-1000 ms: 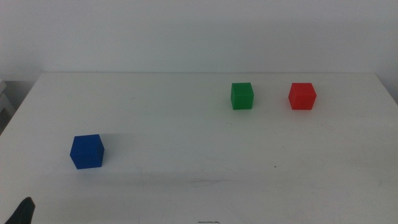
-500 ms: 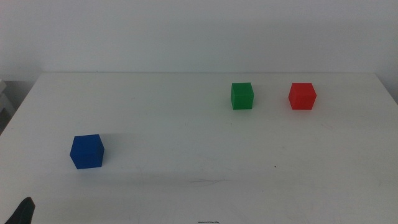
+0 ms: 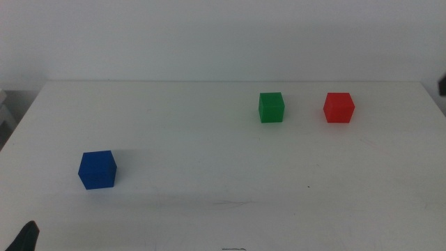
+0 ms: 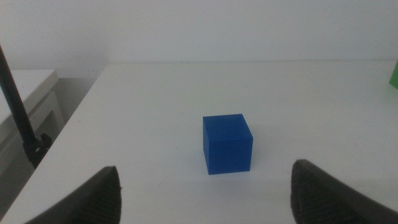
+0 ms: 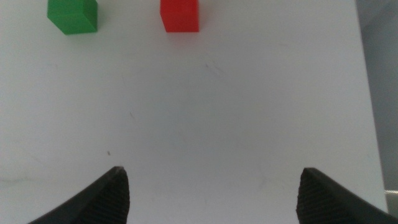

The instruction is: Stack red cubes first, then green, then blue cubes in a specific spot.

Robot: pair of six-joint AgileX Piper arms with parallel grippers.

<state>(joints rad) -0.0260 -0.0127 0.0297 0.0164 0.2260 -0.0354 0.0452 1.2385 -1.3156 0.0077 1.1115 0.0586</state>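
The red cube (image 3: 339,107) sits at the far right of the white table, with the green cube (image 3: 271,107) just to its left and a gap between them. The blue cube (image 3: 97,169) stands alone at the near left. My left gripper (image 4: 211,199) is open low over the table, with the blue cube (image 4: 227,143) a short way ahead of its jaws. Only one fingertip (image 3: 26,237) of it shows in the middle view's bottom left corner. My right gripper (image 5: 214,196) is open above bare table, well short of the red cube (image 5: 180,15) and the green cube (image 5: 73,15).
The white table (image 3: 223,160) ends in a right edge (image 5: 367,93) well to the right of the red cube. A small dark shape (image 3: 442,84) pokes in at the middle view's right border. A black stand (image 4: 18,118) rises beside the table's left side.
A small dark shape has appeared at the right border of the middle view. The three cubes and the left fingertip have not moved.
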